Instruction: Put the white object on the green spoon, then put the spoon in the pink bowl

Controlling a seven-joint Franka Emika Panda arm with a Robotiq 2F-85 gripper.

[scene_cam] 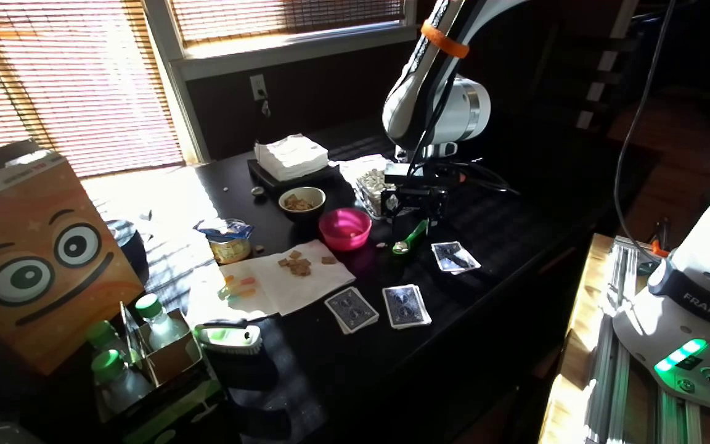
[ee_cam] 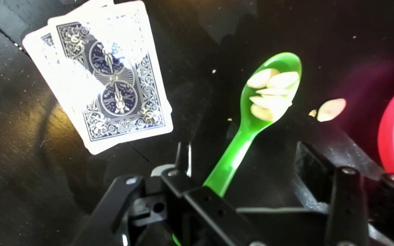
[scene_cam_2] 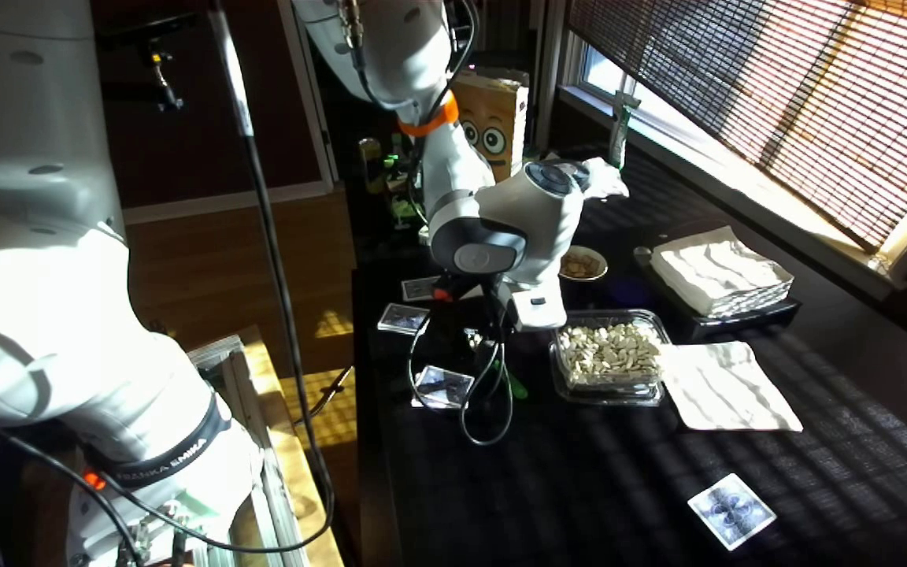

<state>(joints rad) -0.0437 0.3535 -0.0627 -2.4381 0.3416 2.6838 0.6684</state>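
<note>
Three piles of playing cards (scene_cam: 405, 306) and one separate card (scene_cam_2: 731, 511) are lying on the black table (scene_cam_2: 579, 504), the nearest pile (ee_cam: 115, 85) beside the green spoon (ee_cam: 247, 132). At least five white seeds (ee_cam: 268, 97) are resting in the spoon's scoop; one loose seed (ee_cam: 332, 109) is lying between it and the pink bowl (scene_cam: 346, 243). One clear tub (scene_cam_2: 611, 392) is holding many seeds (scene_cam_2: 609, 354), one dark bowl (scene_cam: 302, 216) brown squares (scene_cam: 297, 203). The gripper (ee_cam: 242, 153) is standing with jaws parted, the spoon's handle (ee_cam: 224, 174) showing between them.
</note>
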